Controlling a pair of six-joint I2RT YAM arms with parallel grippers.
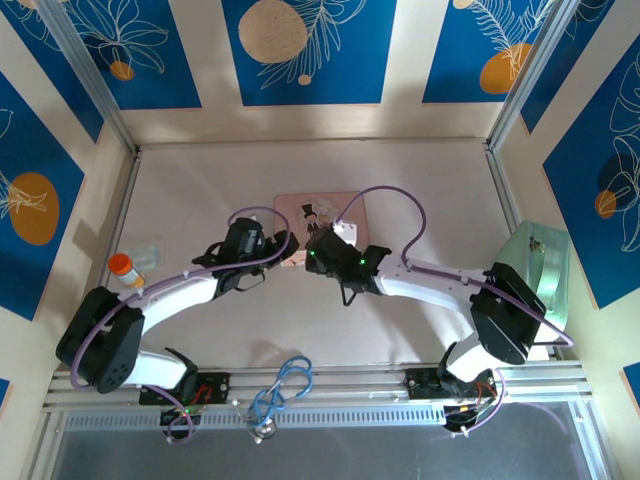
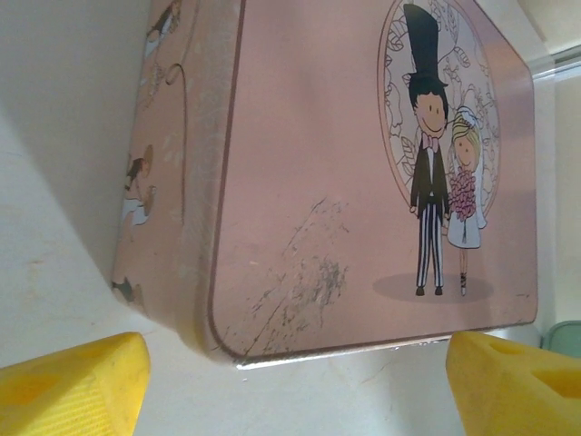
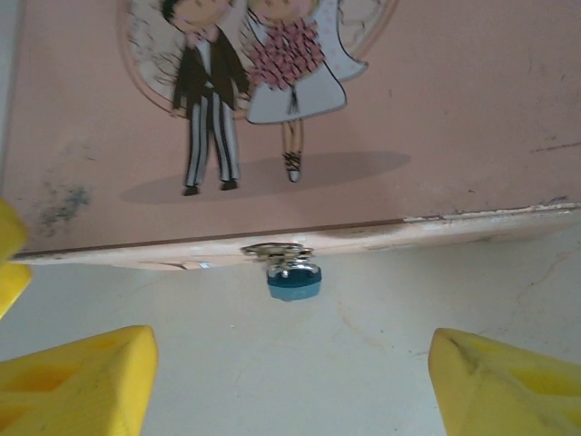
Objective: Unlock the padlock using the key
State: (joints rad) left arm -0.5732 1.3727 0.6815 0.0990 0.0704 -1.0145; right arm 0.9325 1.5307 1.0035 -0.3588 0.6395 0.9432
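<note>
My right gripper (image 3: pixel 292 354) hangs with its yellow wedge fingers (image 3: pixel 82 381) spread wide, nothing between them, low at the bottom corners of the right wrist frame. Just below centre sits the padlock (image 3: pixel 294 278): a tiny blue body under a silvery, blurred top, hung from the metal clasp (image 3: pixel 277 250) on the near edge of the pink tin (image 3: pixel 436 118). The tin's painted lid is scuffed, its cartoon bride and groom cropped at the heads. My left gripper (image 2: pixel 295 363) is likewise splayed and empty, facing the tin's rounded, scratched corner. From above, both white arms bend inward, wrists meeting mid-frame over the tin's lower edge on the pale table (image 1: pixel 200 180).
</note>
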